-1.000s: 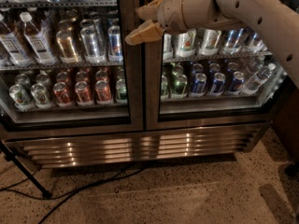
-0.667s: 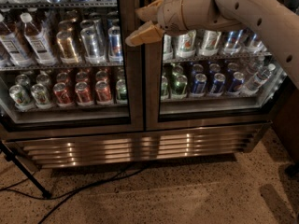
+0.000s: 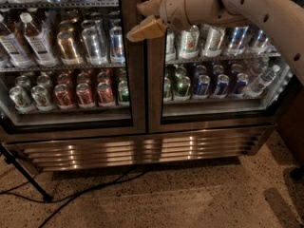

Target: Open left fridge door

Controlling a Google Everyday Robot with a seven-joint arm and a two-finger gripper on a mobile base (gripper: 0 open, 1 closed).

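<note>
From my station I see the gripper (image 3: 134, 22) high in the view, in front of the centre of the fridge (image 3: 147, 128). It hangs over the right-hand steel frame of the left fridge door (image 3: 135, 89). The arm (image 3: 256, 8) comes in from the upper right and crosses in front of the right door (image 3: 218, 112). The two tan fingers (image 3: 145, 28) are spread apart, one above the other, and both point to the left. I see nothing held between them. I cannot tell if they touch the frame or only float before it.

The left fridge door takes the left half of the fridge and it is closed. Its frame lies flush beside the frame of the right door, with only a thin dark seam between them. Through its glass I see bottles (image 3: 35, 42) and tall cans on an upper wire shelf (image 3: 61, 66), and red and green cans (image 3: 85, 94) on the shelf below. Behind the right door stand blue and silver cans (image 3: 221, 84).

Under both doors runs the louvred steel grille (image 3: 142, 151), which shines with spots of light. On the speckled floor (image 3: 199, 194) a black cable (image 3: 95, 194) lies in front of the grille, and a black stand leg (image 3: 26, 177) stands at the lower left
</note>
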